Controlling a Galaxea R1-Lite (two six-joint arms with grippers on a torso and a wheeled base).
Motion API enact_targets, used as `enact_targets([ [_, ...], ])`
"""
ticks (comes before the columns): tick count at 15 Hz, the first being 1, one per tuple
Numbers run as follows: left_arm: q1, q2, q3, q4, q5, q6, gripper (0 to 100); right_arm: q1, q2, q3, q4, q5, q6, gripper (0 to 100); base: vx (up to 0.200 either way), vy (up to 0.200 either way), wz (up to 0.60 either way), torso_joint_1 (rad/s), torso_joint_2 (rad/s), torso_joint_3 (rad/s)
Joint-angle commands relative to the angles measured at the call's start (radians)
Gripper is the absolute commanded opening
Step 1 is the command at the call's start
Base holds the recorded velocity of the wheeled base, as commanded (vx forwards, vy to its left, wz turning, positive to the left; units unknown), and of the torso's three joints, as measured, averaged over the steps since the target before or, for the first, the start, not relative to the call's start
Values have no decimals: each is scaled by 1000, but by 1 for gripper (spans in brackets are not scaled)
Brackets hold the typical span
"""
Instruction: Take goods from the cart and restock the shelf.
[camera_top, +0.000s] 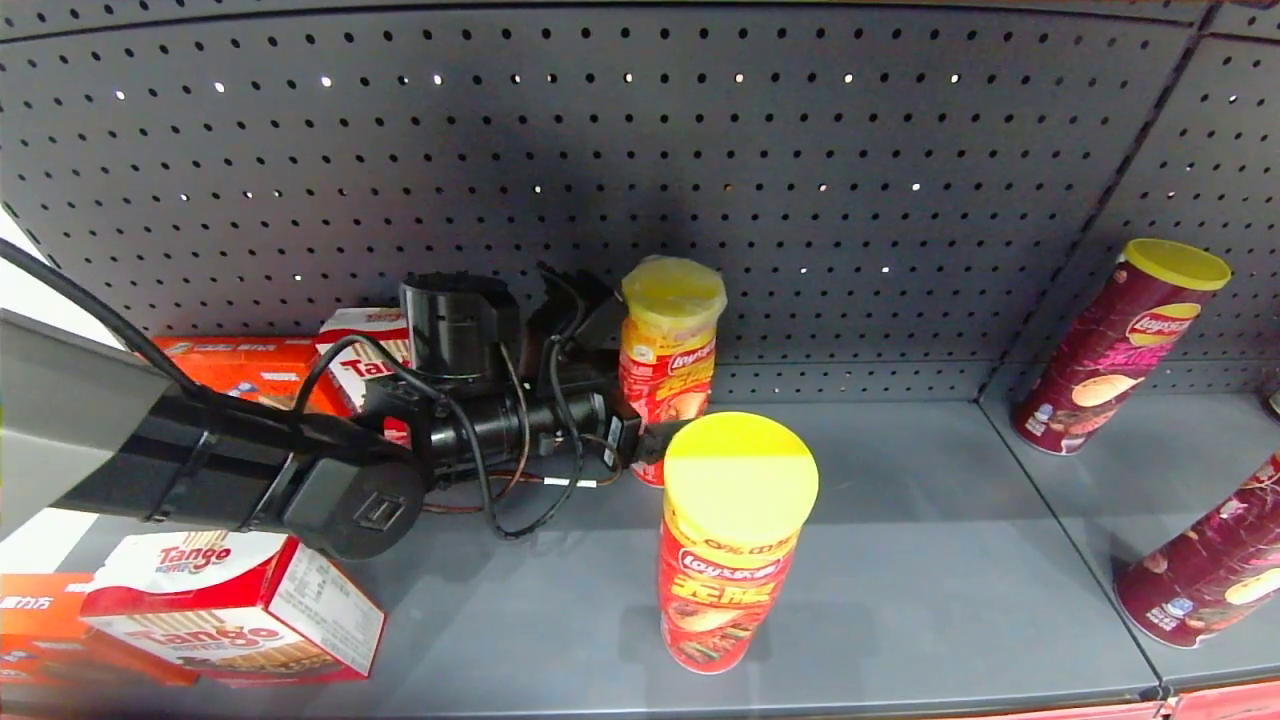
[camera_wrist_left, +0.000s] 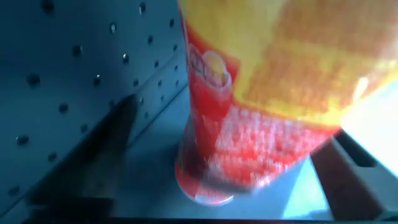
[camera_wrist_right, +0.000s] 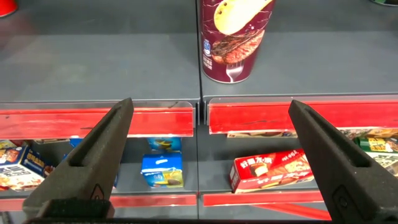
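A grey metal shelf (camera_top: 950, 560) backs onto a perforated panel (camera_top: 800, 200). Mid-frame on it, a glossy red chip tube (camera_top: 668, 360) with a yellow lid stands upright at the left gripper (camera_top: 650, 440) — not clamped. The right gripper (camera_wrist_right: 210, 107) — black, wedge-shaped — gapes wide, holding nothing.

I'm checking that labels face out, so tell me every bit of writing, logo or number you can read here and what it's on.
Wafer box: big brand name on front and top, readable; side panel print too small.
Front red can: logo and large characters, readable.
Rear red can: logo readable.
Dark red can: logo readable, rest too small.
Lower-shelf boxes: too small.
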Motion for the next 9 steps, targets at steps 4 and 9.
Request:
enact_targets([
  [4, 4, -129, 60, 86, 79, 31, 100, 1, 2, 0, 0, 0, 0, 100, 0, 0, 0, 0, 0, 0],
  [9, 20, -155, 24, 198, 190, 110, 100, 0, 2, 0, 0, 0, 0, 100, 0, 0, 0, 0, 0, 0],
])
